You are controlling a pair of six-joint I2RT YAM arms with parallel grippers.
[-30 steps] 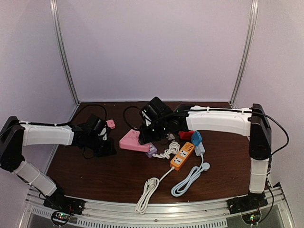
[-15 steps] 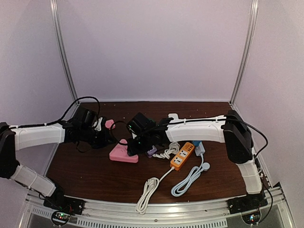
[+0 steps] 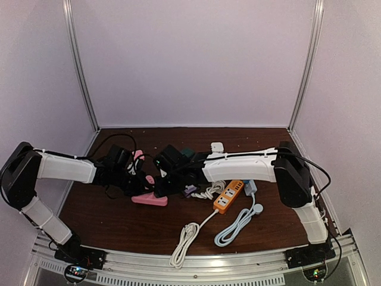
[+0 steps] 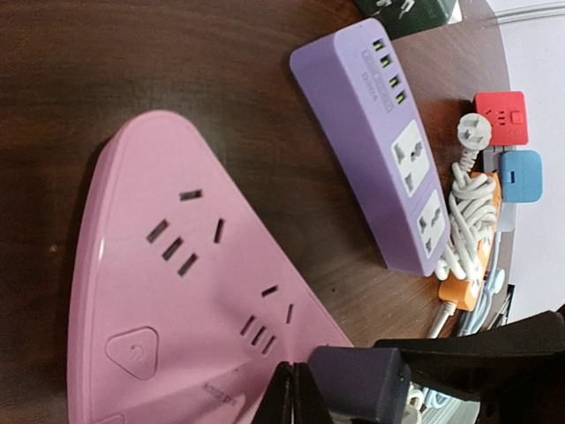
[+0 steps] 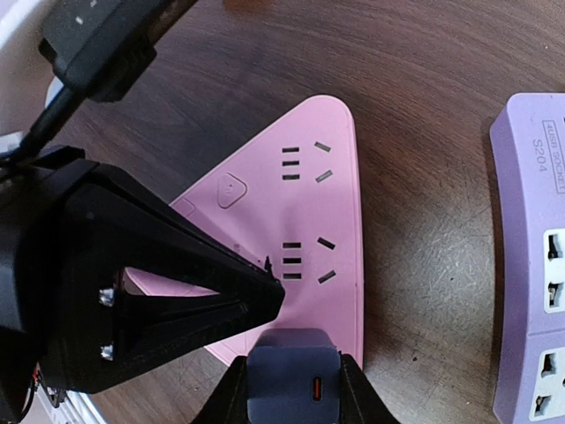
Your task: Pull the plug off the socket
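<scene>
The pink triangular socket [image 3: 147,199] lies flat on the dark table, left of centre. A dark blue cube plug [image 5: 294,375] stands on the socket's corner [image 5: 340,221]; its prongs are hidden. My right gripper [image 5: 294,393] is shut on the plug, one finger on each side. My left gripper [image 4: 296,399] is shut, and its tips press down on the socket's top [image 4: 177,291] right beside the plug [image 4: 357,384]. In the top view both grippers, left [image 3: 144,180] and right [image 3: 161,187], meet over the socket.
A purple power strip [image 4: 380,141] lies just right of the socket. Beyond it are a red adapter [image 4: 500,117], a blue adapter [image 4: 521,175], an orange strip [image 3: 229,195] and coiled white cables [image 3: 187,235]. A white adapter [image 3: 216,146] sits near the back.
The pink socket has slid left and toward the near edge with the right gripper. The left gripper swung right and is now at the socket beside the plug.
</scene>
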